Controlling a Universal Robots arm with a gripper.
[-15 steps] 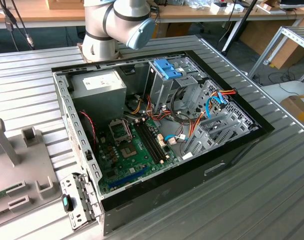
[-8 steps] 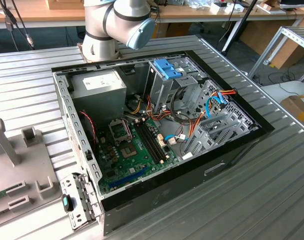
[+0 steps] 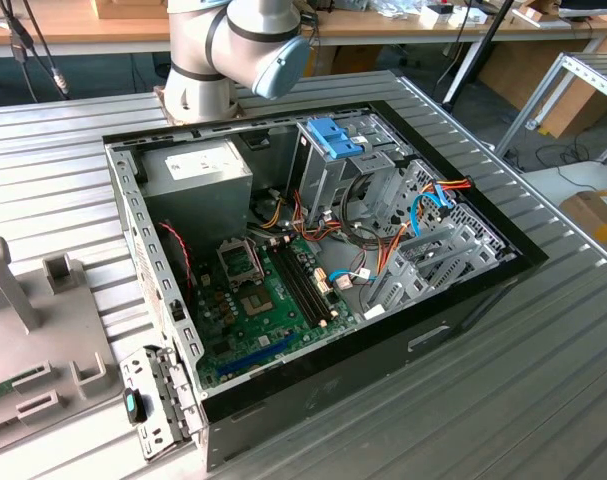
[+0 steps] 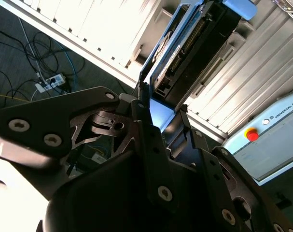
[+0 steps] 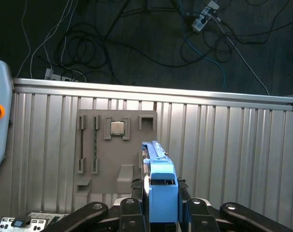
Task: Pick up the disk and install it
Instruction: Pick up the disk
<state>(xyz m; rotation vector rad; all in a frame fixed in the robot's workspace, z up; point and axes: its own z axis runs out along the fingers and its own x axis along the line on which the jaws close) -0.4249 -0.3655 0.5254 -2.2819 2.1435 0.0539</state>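
- Gripper [image 5: 161, 191] clamps the disk [image 5: 158, 162] by its blue end, held clear above the table [image 5: 233, 145].
- I judge pickup done, install pending: rails must line up with a bay in the case [image 3: 383, 345].

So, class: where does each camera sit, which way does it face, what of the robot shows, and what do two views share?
Exterior view: off the arm, looking down into the computer case; arm's base joints show.
First wrist view: at the wrist, looking past gripper and disk onto the table.
Second wrist view: at the wrist, looking along the fingers at the disk.
Shared: both wrist views show the gripped disk.
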